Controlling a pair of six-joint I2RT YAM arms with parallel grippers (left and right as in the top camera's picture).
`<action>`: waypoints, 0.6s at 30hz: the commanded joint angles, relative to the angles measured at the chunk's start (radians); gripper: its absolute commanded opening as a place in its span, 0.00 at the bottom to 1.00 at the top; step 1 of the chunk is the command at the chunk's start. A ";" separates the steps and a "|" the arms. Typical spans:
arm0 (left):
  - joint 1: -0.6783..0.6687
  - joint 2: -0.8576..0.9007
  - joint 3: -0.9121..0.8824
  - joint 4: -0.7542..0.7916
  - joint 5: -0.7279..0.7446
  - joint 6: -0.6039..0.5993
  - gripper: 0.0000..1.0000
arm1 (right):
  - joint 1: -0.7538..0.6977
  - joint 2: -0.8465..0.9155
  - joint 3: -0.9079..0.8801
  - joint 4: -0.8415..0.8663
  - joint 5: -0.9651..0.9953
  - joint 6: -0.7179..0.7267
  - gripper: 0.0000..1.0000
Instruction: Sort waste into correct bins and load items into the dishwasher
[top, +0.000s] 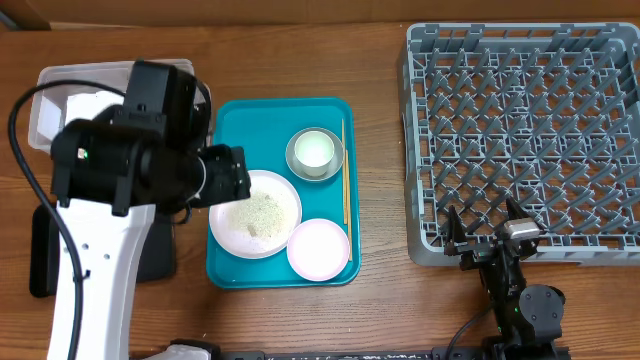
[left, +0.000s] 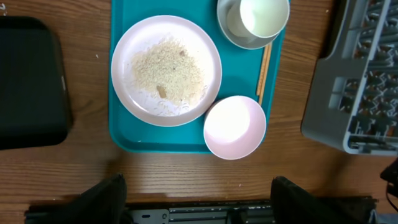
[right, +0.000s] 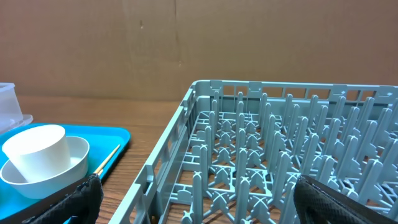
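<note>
A teal serving tray (top: 225, 115) holds the large plate (top: 225, 232) with rice-like crumbs (top: 258, 212), the small pink bowl, a bowl (top: 296, 166) with the white cup (top: 315, 150) in it, and chopsticks (top: 345, 175). The left wrist view shows the crumbs (left: 168, 68), small pink bowl, bowl (left: 233, 31), cup (left: 264, 15) and chopsticks (left: 263, 71). My left gripper (left: 196, 186) is open, empty, high over the tray's left side. My right gripper (top: 485, 235) is open and empty at the grey dish rack's (top: 525, 130) front edge. The napkin and red wrapper are not visible.
The clear tub (top: 55, 85) at the back left holds something white, mostly hidden by my left arm. The black tray (top: 40, 260) lies left of the teal tray, also seen from the left wrist (left: 28, 81). The right wrist view (right: 199, 199) faces the rack's pegs (right: 280, 155).
</note>
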 joint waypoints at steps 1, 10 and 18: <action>-0.007 0.001 -0.094 0.050 -0.006 -0.043 0.74 | -0.003 -0.010 -0.010 0.006 0.009 -0.001 1.00; -0.016 0.018 -0.367 0.283 0.215 0.047 0.67 | -0.003 -0.010 -0.010 0.006 0.009 -0.001 1.00; -0.165 0.024 -0.565 0.508 0.350 0.141 0.59 | -0.003 -0.010 -0.010 0.006 0.009 -0.001 1.00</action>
